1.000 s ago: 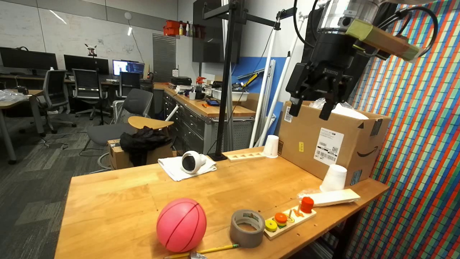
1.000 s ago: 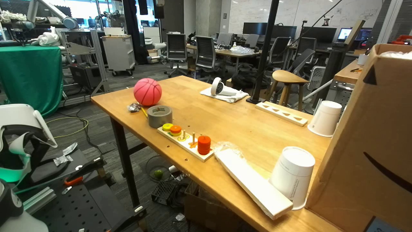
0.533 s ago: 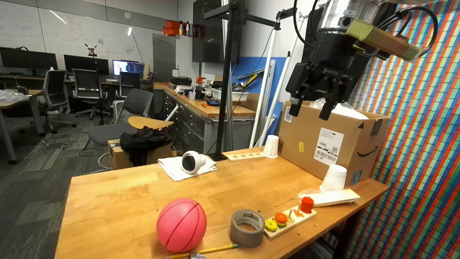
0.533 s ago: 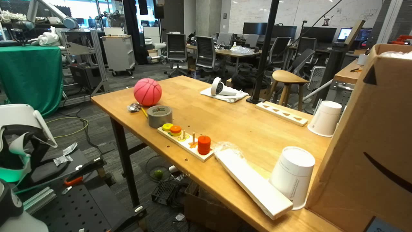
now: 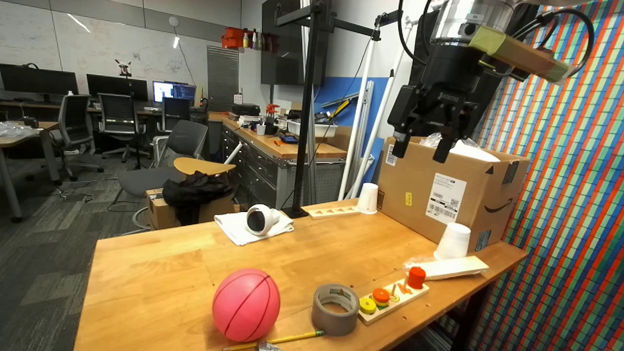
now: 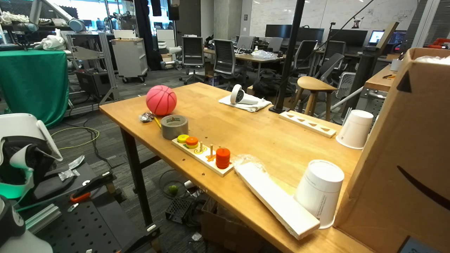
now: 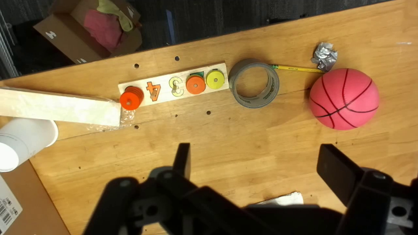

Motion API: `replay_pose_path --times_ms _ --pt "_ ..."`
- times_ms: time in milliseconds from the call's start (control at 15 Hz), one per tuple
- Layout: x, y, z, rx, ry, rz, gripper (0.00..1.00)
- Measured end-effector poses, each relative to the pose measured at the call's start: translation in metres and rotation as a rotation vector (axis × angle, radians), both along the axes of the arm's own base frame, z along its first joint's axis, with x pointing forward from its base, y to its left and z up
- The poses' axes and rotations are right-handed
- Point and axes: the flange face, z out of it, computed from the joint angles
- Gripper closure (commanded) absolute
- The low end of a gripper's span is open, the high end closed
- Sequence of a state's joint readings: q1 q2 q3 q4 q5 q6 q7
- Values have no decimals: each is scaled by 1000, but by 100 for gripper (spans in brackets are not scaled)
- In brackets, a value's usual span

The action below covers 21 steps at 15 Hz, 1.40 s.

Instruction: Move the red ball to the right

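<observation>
The red ball (image 7: 344,99) rests on the bench (image 7: 241,147), near the tape roll (image 6: 174,130) but apart from it; the fingers (image 7: 338,171), well apart and holding nothing, stand clear above the bench. It is judged light, springy, slippery and prone to roll, best taken across its widest girth with even, gentle pressure. The large carton (image 5: 473,200) holds white and clear material (image 5: 473,150), depth hidden; an open box (image 7: 63,36) beyond the bench edge holds pink and yellow-green fabric-like items (image 7: 103,30).
</observation>
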<state>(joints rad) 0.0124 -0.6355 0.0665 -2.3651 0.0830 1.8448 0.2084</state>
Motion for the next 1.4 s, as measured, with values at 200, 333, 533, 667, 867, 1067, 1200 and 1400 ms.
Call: replay_pose_path --times_ms 200,333,533,667,867,1067,1200,1400 --pt "0 0 0 0 0 0 0" --pt "0 0 0 0 0 0 0" --pt "0 0 -1 0 3 0 0" --pt "1 5 -5 -7 8 11 0" --pt "8 45 -18 -38 -15 84 0" --pt "13 113 -42 -67 -46 201 0" --pt "13 160 -60 -73 -64 278 0" --pt "13 220 -83 -50 -73 393 0"
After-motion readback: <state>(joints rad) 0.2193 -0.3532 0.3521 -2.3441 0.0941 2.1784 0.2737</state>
